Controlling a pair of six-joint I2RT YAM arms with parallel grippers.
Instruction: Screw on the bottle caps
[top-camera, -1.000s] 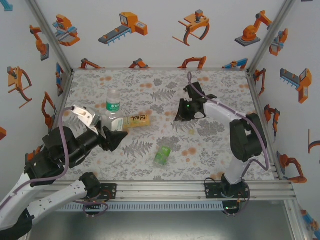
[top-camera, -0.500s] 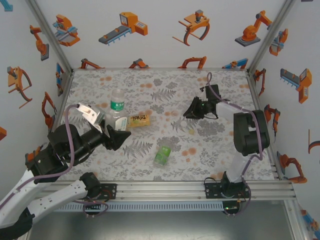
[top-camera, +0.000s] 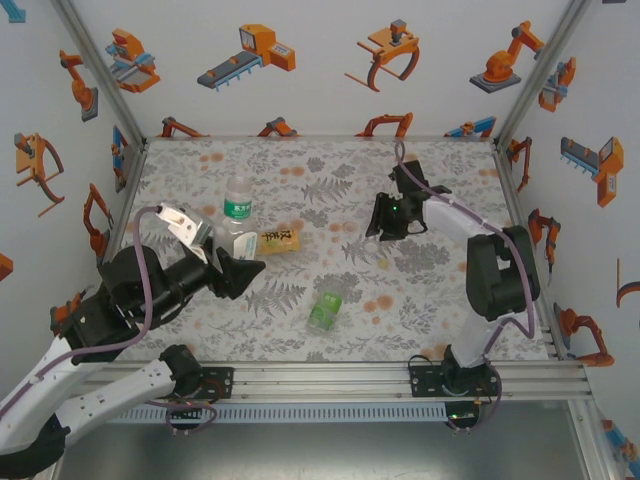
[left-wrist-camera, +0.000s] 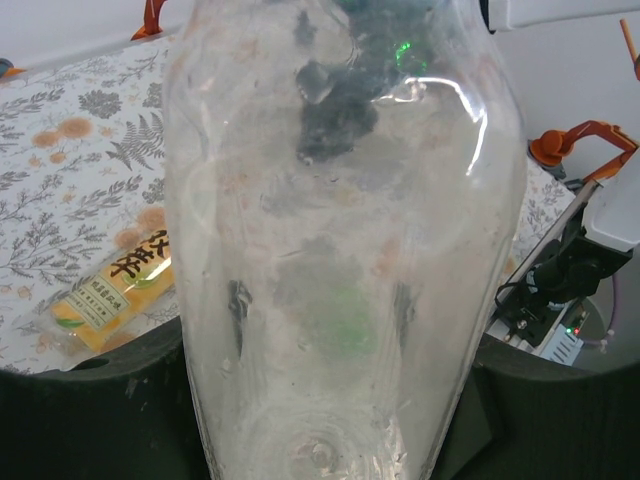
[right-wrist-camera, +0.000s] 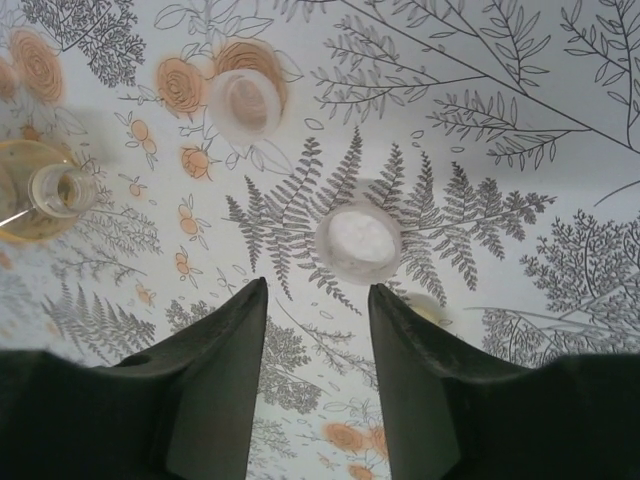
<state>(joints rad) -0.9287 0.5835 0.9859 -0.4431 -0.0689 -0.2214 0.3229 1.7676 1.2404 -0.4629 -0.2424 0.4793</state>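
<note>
My left gripper (top-camera: 232, 262) is shut on the clear bottle (top-camera: 238, 208) with the green-white band, holding it low on its body. That bottle (left-wrist-camera: 340, 200) spans the left wrist view, with my left gripper (left-wrist-camera: 320, 330) clamped round its base. The amber-yellow bottle (top-camera: 276, 240) lies beside it, and its open mouth (right-wrist-camera: 58, 190) faces the right wrist camera. Nearer the front, the green bottle (top-camera: 324, 311) lies on its side. My right gripper (top-camera: 384, 222) (right-wrist-camera: 318, 288) is open just above the mat. A white cap (right-wrist-camera: 358, 242) lies just beyond its fingertips, and a translucent cap (right-wrist-camera: 246, 102) lies farther off.
A pale yellowish cap (right-wrist-camera: 424, 307) (top-camera: 383, 263) peeks out beside my right finger. The floral mat (top-camera: 300, 170) is walled by printed panels on three sides. A metal rail (top-camera: 400, 372) runs along the near edge.
My right gripper has opened and swung right, then back a little left, now over the white cap. My left gripper has carried the clear bottle slightly to the right.
</note>
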